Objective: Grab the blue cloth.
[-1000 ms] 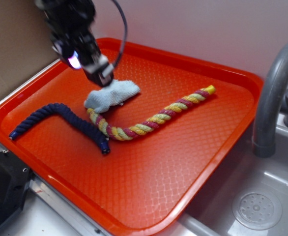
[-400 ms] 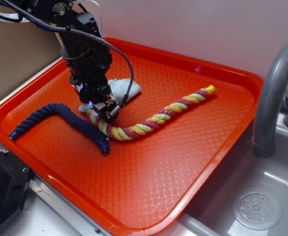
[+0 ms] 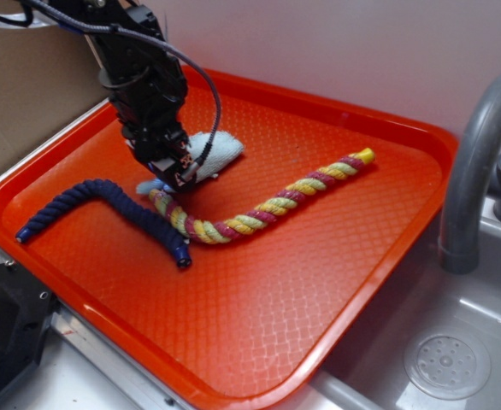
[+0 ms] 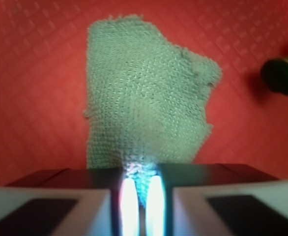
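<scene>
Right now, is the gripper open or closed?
Closed on the blue cloth: in the wrist view the gripper shows only a narrow gap, with the cloth's edge pinched between its fingers.

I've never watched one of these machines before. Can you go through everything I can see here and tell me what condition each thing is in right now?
gripper: shut on the cloth's near edge.
blue cloth: pinched at one edge, the rest spread on the tray.
navy rope: lying bent, untouched.
striped rope: lying curved, untouched.
orange tray: flat beside the sink.
faucet: no water visible.
</scene>
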Robot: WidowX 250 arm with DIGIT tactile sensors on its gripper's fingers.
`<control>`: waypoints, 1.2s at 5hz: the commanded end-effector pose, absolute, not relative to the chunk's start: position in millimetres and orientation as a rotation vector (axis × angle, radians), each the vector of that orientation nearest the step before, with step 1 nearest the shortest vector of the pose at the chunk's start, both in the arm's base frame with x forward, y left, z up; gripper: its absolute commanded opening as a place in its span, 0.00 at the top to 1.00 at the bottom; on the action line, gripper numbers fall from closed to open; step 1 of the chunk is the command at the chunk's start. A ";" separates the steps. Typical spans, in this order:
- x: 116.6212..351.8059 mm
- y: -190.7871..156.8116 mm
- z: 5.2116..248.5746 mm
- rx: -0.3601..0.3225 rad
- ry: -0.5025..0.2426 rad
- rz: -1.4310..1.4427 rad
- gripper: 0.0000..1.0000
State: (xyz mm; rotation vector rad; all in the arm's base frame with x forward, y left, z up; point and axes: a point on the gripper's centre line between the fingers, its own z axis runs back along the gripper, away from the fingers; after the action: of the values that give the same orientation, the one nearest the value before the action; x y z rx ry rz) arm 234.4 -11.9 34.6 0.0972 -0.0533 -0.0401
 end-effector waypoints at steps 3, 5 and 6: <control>207.2 -8.1 141.3 -0.027 -0.112 0.050 1.00; 191.3 9.7 238.9 -0.161 -0.203 0.093 1.00; 196.9 9.6 247.0 -0.151 -0.207 0.118 1.00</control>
State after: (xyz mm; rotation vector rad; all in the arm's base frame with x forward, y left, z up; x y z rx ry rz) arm 197.0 4.2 237.5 -0.1560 -0.1632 0.1228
